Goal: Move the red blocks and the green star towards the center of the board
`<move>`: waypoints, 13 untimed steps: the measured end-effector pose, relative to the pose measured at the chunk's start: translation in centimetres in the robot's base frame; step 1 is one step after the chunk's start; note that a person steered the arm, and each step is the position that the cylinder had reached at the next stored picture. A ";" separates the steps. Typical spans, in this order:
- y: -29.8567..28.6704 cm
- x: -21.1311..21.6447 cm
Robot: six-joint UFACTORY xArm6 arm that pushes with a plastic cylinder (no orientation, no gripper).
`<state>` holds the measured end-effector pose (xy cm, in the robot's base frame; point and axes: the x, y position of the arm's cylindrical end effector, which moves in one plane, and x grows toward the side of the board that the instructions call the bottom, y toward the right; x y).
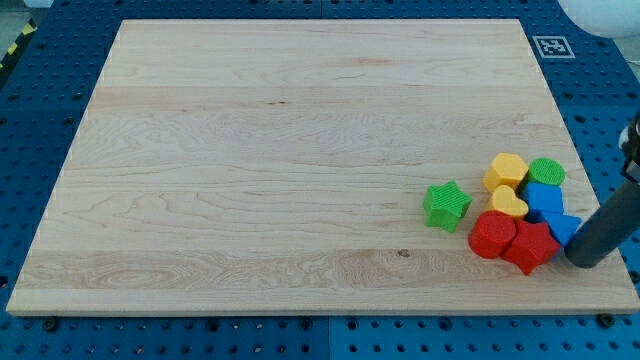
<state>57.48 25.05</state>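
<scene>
Barely started: green star (446, 205) and both red blocks (492, 234) (530, 246) sit clustered low right, far off desk (250, 150) centre; no hand fitted, my tip (584, 258) just right of them, holding nothing.

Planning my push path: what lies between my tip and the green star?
In the camera view, two red blocks lie between my tip and the green star; a blue block sits beside the tip.

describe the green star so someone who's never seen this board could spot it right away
Look at the wooden board and go to the cluster of coloured blocks near its corner at the view's bottom right, where my tip sits. The green star is the block at the cluster's left edge, just up-left of the red blocks. Unlike the rounder green block at the cluster's top, it has points.
</scene>
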 end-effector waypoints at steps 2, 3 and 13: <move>0.8 4.0; 0.7 3.9; -10.8 -5.6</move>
<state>51.92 14.29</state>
